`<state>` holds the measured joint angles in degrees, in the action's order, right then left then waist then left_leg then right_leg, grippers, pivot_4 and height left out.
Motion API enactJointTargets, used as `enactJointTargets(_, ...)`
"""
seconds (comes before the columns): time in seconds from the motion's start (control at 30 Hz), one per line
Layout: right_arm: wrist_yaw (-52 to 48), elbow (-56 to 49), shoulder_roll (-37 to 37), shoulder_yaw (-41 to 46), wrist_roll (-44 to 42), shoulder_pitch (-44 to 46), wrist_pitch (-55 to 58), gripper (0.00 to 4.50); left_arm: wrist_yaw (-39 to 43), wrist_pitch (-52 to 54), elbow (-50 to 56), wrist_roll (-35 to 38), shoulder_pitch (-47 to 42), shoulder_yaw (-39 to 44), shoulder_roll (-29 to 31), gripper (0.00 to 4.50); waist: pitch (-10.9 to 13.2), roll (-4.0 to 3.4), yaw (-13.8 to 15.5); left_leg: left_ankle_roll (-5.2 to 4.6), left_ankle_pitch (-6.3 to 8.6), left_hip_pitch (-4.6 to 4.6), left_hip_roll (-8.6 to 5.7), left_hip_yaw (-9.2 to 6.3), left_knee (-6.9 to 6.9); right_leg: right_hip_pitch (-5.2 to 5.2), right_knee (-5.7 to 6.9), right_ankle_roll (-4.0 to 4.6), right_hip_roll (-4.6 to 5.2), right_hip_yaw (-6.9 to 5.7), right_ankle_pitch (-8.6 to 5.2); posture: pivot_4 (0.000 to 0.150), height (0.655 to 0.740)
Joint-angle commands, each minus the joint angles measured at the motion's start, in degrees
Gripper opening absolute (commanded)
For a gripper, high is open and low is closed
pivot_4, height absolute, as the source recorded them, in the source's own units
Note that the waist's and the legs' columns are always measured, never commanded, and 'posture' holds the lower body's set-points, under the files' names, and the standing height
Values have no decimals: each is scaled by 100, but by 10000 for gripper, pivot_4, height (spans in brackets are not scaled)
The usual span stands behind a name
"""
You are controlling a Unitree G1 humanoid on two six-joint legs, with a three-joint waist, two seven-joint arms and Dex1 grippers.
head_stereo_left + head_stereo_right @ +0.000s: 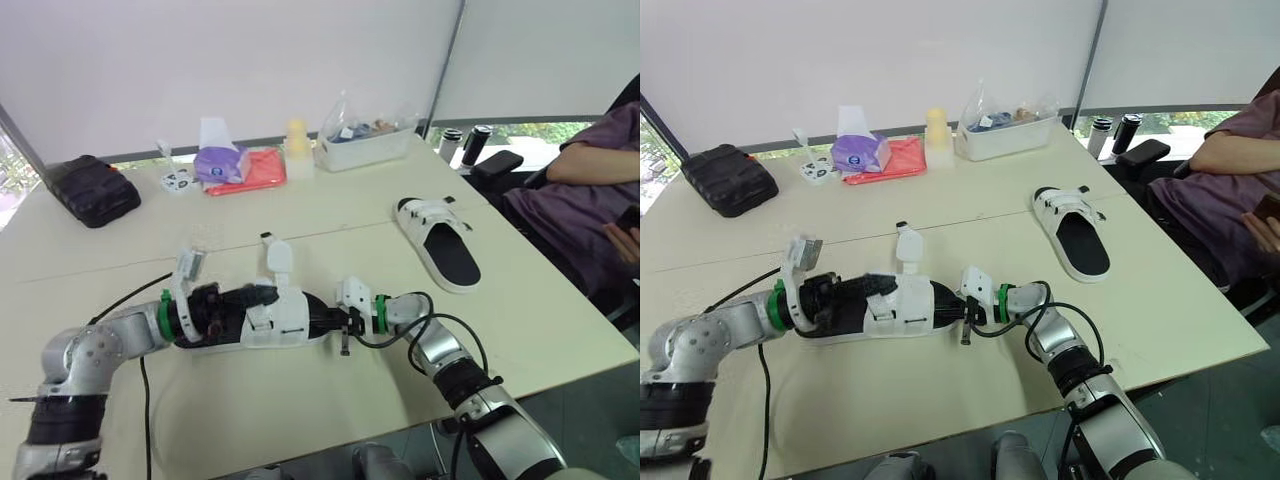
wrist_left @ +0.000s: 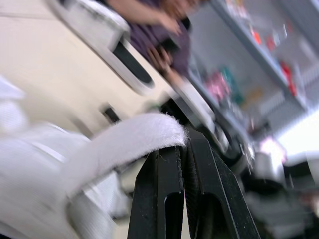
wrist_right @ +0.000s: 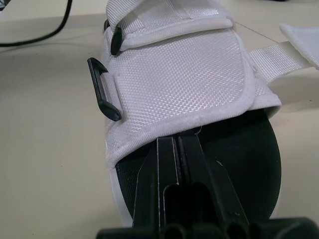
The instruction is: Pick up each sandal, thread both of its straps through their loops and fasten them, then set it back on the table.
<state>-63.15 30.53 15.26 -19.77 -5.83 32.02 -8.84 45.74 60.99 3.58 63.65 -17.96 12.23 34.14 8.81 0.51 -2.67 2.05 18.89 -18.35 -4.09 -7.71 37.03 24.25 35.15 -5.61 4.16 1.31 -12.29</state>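
One white sandal with a black sole (image 1: 285, 322) lies across the table's front middle, held between both grippers. My left gripper (image 1: 266, 295) comes from the left and is shut on a white strap (image 2: 129, 142) at the sandal's upper. Another loose strap (image 1: 279, 256) sticks up behind the sandal. My right gripper (image 1: 336, 322) comes from the right and is shut on the edge of the white upper flap (image 3: 174, 74), beside a black loop (image 3: 102, 92). The second sandal (image 1: 440, 240) lies flat at the right of the table, apart from both grippers.
At the back stand a black pouch (image 1: 92, 188), a purple tissue pack (image 1: 222, 163) on a red cloth (image 1: 258, 172), a yellow bottle (image 1: 297, 148) and a clear bin (image 1: 365, 140). A person (image 1: 585, 200) sits at the right. A black cable (image 1: 125, 298) trails from my left arm.
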Motion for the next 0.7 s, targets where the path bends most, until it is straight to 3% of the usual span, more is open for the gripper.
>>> enactJointTargets(0.03,16,511,90,-373,535,-318,332,0,-155,7,-192,-89,-201,107,-67,9600,-1,2,10,3,-1,0,0,-1,0,0,0,0,0,0,0,1500,7400)
enactJointTargets(0.2,20,486,119,-367,538,-337,335,0,-141,-228,-351,-150,-415,352,-56,33505,-1,2,10,11,-6,0,0,-1,0,-1,0,0,-1,1,0,1500,7400)
enactJointTargets(0.4,16,509,127,-367,543,-332,327,0,-61,-915,-626,-693,-1021,583,298,33505,-1,3,12,17,-8,-1,0,-1,0,-1,0,0,-1,0,0,1500,7400)
enactJointTargets(0.57,-3,579,91,-396,562,-297,288,0,235,-1995,-885,-2024,-1028,-119,538,33505,-3,-3,11,23,-11,0,0,2,-3,-1,-1,0,-1,2,0,1500,7400)
enactJointTargets(0.7,15,641,46,-392,565,-242,289,0,415,-2217,-981,-2307,-972,-287,429,33505,-1,2,11,26,-13,-1,0,1,-3,0,-1,1,-1,2,1,1500,7400)
